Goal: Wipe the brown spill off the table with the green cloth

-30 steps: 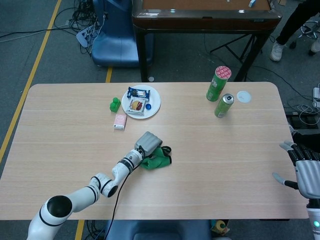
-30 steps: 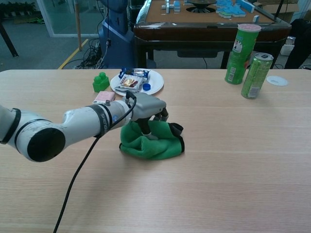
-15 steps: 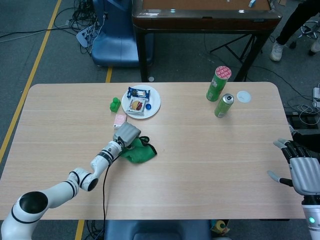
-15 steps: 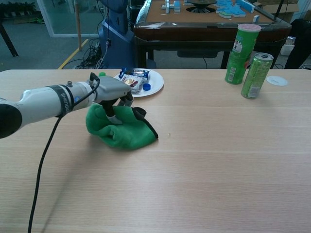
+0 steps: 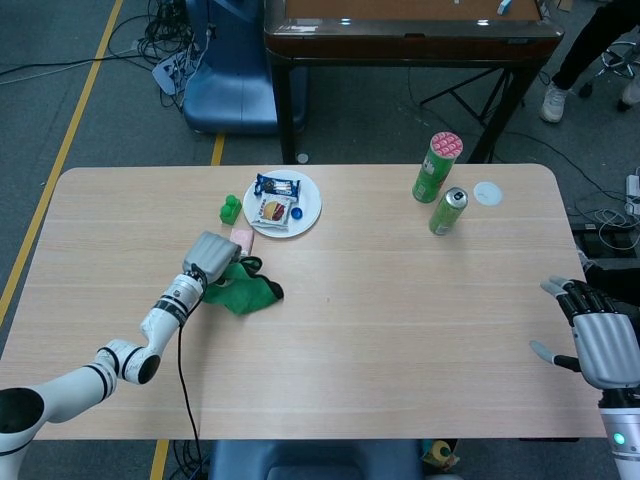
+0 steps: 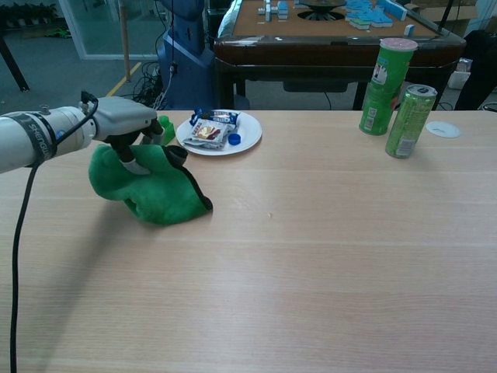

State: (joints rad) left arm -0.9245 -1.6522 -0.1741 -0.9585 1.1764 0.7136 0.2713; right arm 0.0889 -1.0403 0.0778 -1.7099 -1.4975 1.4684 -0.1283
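My left hand (image 5: 208,258) grips the top of the green cloth (image 5: 245,293), which sits bunched on the left half of the table. In the chest view the same hand (image 6: 124,124) holds the cloth (image 6: 151,190) by its upper folds, and the lower part trails down to the tabletop. A tiny brown speck (image 6: 269,216) lies on the wood to the right of the cloth; no larger stain shows. My right hand (image 5: 600,345) hovers past the table's right edge, fingers spread and holding nothing.
Just behind the cloth are a white plate (image 5: 306,215) of snack packets, a green block (image 5: 231,209) and a pink box (image 5: 241,237). A tall green tube can (image 5: 437,167), a green drink can (image 5: 448,211) and a white lid (image 5: 487,193) stand far right.
My left hand has dragged the green cloth leftward and toward the far side, from the table's middle to near the pink box. The right hand has hardly moved.
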